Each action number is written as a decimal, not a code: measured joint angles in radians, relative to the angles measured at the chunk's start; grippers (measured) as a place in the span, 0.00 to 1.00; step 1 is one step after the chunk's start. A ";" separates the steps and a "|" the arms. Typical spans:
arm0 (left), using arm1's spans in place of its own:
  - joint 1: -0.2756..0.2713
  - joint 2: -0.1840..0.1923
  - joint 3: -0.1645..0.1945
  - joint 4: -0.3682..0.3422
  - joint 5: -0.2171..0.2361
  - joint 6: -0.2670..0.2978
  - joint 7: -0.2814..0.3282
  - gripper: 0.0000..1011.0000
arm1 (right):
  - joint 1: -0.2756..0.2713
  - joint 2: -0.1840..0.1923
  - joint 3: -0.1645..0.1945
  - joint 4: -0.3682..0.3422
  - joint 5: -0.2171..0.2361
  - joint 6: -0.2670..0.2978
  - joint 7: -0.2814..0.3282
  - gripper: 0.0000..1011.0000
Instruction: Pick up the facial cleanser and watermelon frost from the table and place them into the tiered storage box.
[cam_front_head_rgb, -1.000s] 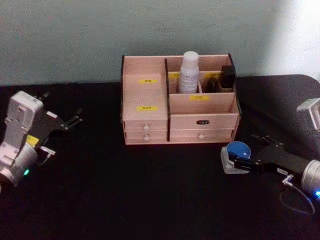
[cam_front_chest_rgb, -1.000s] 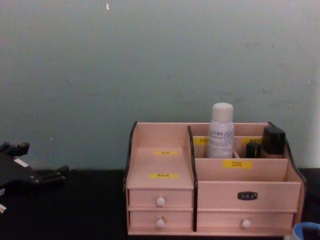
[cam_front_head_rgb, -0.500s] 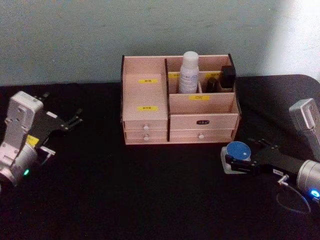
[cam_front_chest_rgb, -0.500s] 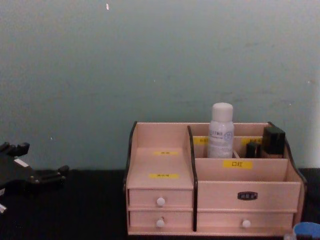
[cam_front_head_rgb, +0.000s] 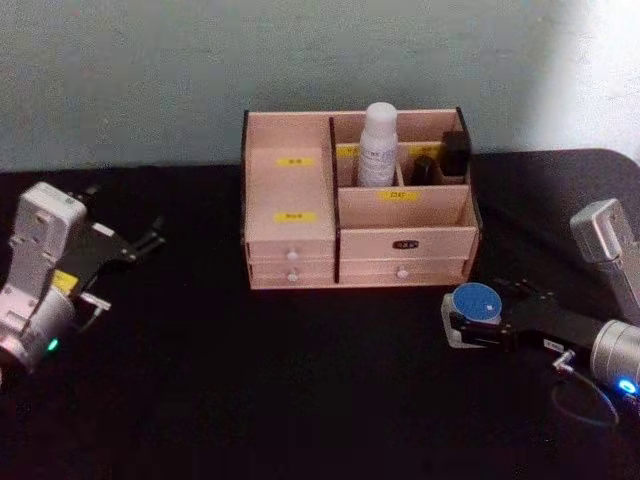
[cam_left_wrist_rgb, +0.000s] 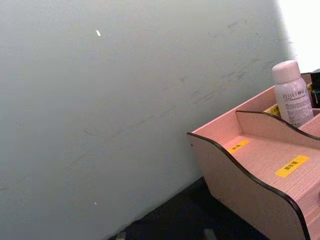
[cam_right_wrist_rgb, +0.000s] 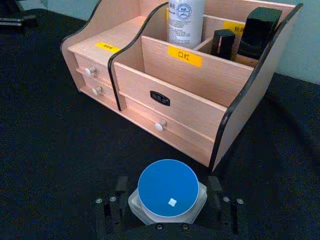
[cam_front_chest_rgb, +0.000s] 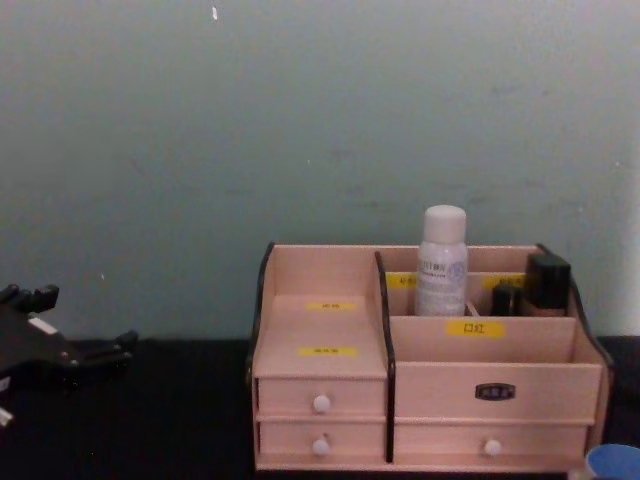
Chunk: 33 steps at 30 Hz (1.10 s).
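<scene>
Two items are named and one is done, going by the head view: the tall white cylindrical facial cleanser (cam_front_head_rgb: 378, 143) stands upright in a rear compartment of the pale pinkish wooden tiered storage box (cam_front_head_rgb: 290, 255), beside small black bottles (cam_front_head_rgb: 455, 152). The squat clear glass watermelon frost (cam_front_head_rgb: 475, 303) with its round blue lid sits on the black table (cam_front_head_rgb: 300, 390), just in front of the box's right corner. The right gripper (cam_front_head_rgb: 480, 318) is around it; the left gripper (cam_front_head_rgb: 150, 236) waits well to the left, jaws spread and empty. The left wrist view shows the box's curved side wall and the cleanser beyond it. In the right wrist view the jaws stand on either side of the jar and are wide open, not yet pinching it. In the chest view the blue lid peeps in at the lower right corner, low beside the box's base. The step in hand looks like grasping the jar; the next move calls for lifting it clear of the box's front wall and lowering it into an open compartment.
</scene>
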<state>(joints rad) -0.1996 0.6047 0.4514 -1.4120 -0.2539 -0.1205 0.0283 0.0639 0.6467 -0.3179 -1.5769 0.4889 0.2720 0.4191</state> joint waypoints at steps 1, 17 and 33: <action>0.000 0.000 0.000 0.000 0.000 0.000 0.000 0.99 | 0.001 0.000 -0.001 0.001 -0.001 0.000 0.000 0.99; 0.000 0.000 0.000 0.000 0.000 0.000 0.000 0.99 | 0.011 -0.004 -0.008 0.019 -0.006 0.008 0.002 0.99; 0.000 0.000 0.000 0.000 0.000 0.000 0.000 0.99 | 0.011 -0.004 -0.007 0.022 -0.004 0.012 0.006 0.99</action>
<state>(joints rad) -0.1995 0.6047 0.4514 -1.4120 -0.2539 -0.1205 0.0283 0.0750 0.6428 -0.3252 -1.5546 0.4845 0.2839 0.4250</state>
